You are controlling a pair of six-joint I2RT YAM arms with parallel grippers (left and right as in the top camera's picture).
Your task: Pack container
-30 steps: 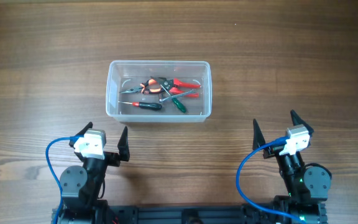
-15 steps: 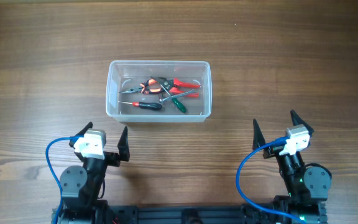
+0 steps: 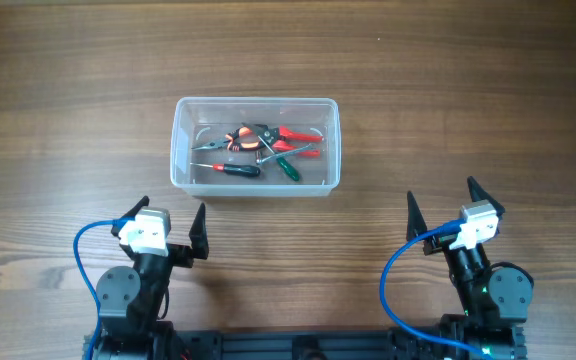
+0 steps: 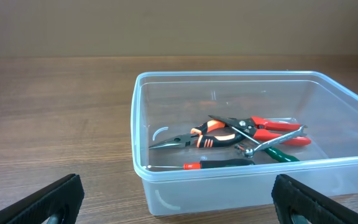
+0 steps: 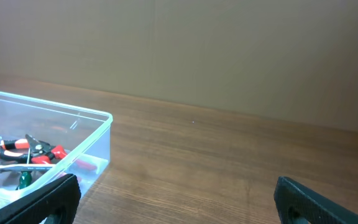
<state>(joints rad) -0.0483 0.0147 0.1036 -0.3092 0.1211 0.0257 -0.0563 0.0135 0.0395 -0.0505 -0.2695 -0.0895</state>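
Note:
The clear plastic container (image 3: 183,176) sits lidless on the table's middle. It holds several hand tools: orange-and-black pliers (image 3: 243,139), red-handled cutters (image 3: 298,134), a black screwdriver with a red collar (image 3: 236,169), a green-handled screwdriver (image 3: 286,168) and a metal wrench (image 3: 290,152). My left gripper (image 3: 172,222) is open and empty, near the table's front edge, below the container's left end. My right gripper (image 3: 440,209) is open and empty at the front right. The container (image 4: 166,186) fills the left wrist view and shows at the left of the right wrist view (image 5: 98,146).
The wooden table (image 3: 468,100) surrounds the container on all sides. A plain wall (image 5: 229,50) stands behind the table's far edge. Blue cables (image 3: 83,250) loop beside both arm bases.

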